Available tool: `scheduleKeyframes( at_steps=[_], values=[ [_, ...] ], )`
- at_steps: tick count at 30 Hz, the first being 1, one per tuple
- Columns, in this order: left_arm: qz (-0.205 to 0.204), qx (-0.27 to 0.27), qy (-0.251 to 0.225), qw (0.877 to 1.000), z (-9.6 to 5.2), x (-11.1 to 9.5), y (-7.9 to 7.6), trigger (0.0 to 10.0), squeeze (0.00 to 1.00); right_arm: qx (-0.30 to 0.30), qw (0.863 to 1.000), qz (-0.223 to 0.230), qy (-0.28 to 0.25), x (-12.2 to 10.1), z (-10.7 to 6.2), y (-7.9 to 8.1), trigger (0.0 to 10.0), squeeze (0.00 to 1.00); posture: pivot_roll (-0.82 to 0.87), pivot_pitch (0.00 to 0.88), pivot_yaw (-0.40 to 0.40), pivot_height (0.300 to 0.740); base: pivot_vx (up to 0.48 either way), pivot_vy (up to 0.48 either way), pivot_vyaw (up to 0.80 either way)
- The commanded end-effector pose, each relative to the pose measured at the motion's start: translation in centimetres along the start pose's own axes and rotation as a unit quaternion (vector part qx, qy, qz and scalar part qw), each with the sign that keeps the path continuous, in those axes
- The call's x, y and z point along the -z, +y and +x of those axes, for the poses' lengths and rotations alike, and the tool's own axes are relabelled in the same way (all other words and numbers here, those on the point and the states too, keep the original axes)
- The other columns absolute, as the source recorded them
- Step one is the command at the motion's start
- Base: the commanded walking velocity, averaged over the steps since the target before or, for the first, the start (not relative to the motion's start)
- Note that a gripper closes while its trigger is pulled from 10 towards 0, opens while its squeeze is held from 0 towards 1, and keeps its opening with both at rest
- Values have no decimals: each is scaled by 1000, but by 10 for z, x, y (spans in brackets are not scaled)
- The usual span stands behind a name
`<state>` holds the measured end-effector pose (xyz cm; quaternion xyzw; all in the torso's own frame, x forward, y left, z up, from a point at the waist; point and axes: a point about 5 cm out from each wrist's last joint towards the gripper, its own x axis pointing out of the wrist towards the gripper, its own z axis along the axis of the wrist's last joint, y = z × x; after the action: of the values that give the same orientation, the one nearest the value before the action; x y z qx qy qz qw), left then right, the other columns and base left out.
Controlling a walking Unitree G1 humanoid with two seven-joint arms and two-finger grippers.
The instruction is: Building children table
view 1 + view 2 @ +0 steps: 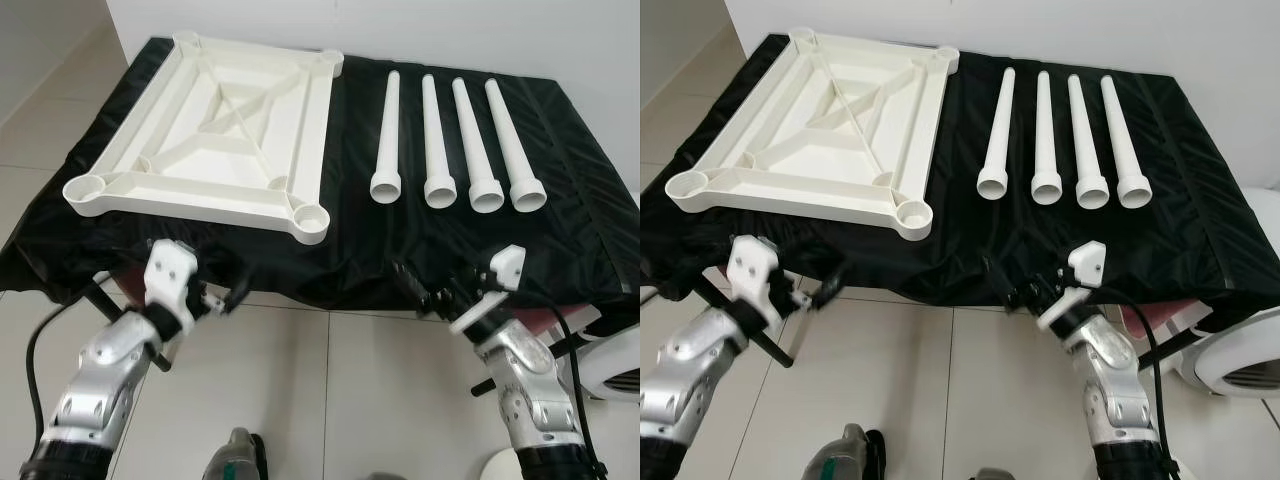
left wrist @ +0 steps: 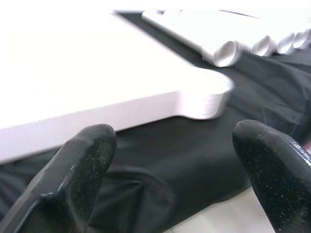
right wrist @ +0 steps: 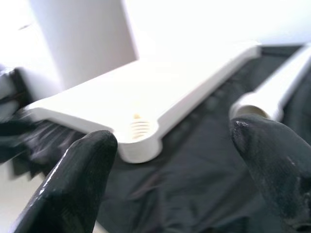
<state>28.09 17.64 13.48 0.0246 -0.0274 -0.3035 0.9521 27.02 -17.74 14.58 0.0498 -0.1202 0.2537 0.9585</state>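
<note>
Black cloth [image 1: 420,240] covers the desk, white tile floor [image 1: 340,390] below. White tabletop [image 1: 215,130] lies upside down on the desk's left half, 4 corner sockets up, cross ribs showing. 4 white legs [image 1: 455,150] lie side by side to its right, apart from it, wide ends toward the robot. Left gripper [image 2: 170,170] hovers at the desk's near edge just before the tabletop, fingers spread, empty. Right gripper [image 3: 170,170] hovers at the near edge below the legs, fingers spread, empty.
</note>
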Motion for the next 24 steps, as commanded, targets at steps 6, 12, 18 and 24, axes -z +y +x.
scheduleKeyframes(
  at_steps=[6, 12, 18, 24],
  values=[
    [-32, -97, -34, 994, 32, -27, 32, 10000, 0, 77, 996, 29, -37, -10, 36, -8, 10000, 0, 35, 53, -27, 740, 0, 0, 0],
    [-61, -162, -39, 984, 55, -41, 46, 10000, 0, 128, 990, 43, -41, -11, 58, -8, 10000, 0, 43, 38, -35, 740, 0, 0, 0],
    [-43, -176, -30, 983, 59, -36, 31, 10000, 0, 162, 986, 15, -34, -10, 59, -14, 10000, 0, 45, 14, -27, 740, 0, 0, 0],
    [-76, -203, -28, 976, 55, -23, 25, 10000, 0, 204, 979, 0, -21, 1, 51, -15, 10000, 0, 34, 4, -12, 740, 0, 0, 0]
  ],
)
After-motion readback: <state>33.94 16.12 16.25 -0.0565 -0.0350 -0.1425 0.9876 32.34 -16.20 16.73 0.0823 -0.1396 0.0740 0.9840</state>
